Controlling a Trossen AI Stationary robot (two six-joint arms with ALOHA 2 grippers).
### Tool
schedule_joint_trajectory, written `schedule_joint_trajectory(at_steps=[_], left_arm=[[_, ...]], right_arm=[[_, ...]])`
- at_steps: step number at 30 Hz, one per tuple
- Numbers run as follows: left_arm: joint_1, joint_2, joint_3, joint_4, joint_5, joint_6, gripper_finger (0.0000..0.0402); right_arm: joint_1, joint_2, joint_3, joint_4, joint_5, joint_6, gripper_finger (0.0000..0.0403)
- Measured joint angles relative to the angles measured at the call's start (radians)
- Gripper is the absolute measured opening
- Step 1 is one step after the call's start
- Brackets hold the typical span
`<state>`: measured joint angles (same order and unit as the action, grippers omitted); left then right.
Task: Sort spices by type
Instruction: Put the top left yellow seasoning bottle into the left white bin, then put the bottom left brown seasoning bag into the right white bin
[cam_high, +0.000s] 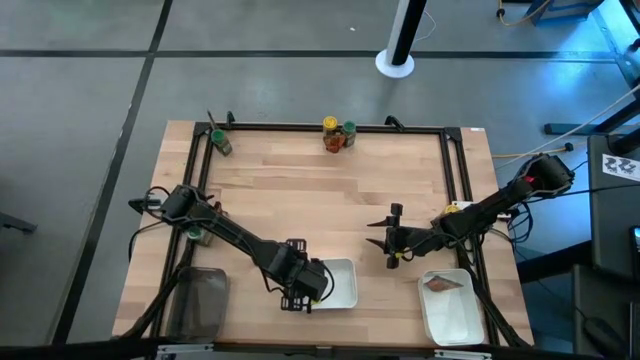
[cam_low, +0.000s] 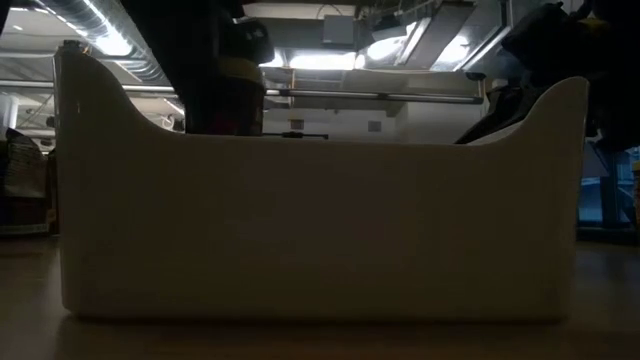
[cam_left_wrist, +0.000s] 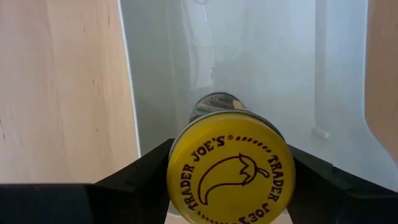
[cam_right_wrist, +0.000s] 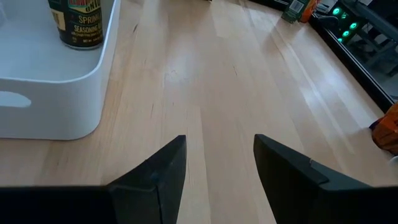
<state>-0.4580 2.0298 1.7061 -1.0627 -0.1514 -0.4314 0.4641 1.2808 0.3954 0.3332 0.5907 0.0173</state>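
A jar with a yellow cap (cam_left_wrist: 227, 169) stands upright inside the middle white tray (cam_high: 347, 266), near its left end, with my left gripper (cam_high: 305, 286) opening around it from above. The same jar (cam_right_wrist: 77, 23) shows past the tray's wall (cam_right_wrist: 68, 106) in the right wrist view. My right gripper (cam_right_wrist: 219, 165) hovers open over bare wood to the right of that tray, with nothing between its fingers. At the table's far edge stand a green-capped jar (cam_high: 219, 140) and a small group of spices (cam_high: 338, 133). A red packet (cam_high: 441, 285) lies in the right white tray (cam_high: 452, 318). My left gripper has the jar's top end (cam_left_wrist: 186, 134), at or just under the yellow cap, between its two fingers (cam_left_wrist: 146, 171). The fingers come from above, pointing steeply down. The jar stays upright inside the tray; whether its bottom rests on the tray floor I cannot tell.
A dark bin (cam_high: 196, 300) sits at the near left corner. Another small jar (cam_high: 196, 236) stands by the left arm. A black frame (cam_high: 330, 127) runs round the table's edge. Bare wood lies between the trays and the far edge. The tray wall (cam_low: 320, 230) fills the low view.
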Motion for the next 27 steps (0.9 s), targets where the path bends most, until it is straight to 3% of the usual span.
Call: schedule_joint_trajectory(at_steps=[12,19,27], left_arm=[[0.000,-0.004,0.001,-0.013,0.028,-0.007,0.0367],[0.023,-0.045,0.030,-0.071,0.129,-0.034,0.0372],[0.057,-0.154,0.054,-0.143,0.068,-0.075,0.0374]], right_arm=[[0.000,0.000,0.000,0.001,0.000,0.000,0.0188],[0.000,0.000,0.000,0.007,0.000,0.000,0.0188],[0.000,0.000,0.000,0.007,0.000,0.000,0.0188]])
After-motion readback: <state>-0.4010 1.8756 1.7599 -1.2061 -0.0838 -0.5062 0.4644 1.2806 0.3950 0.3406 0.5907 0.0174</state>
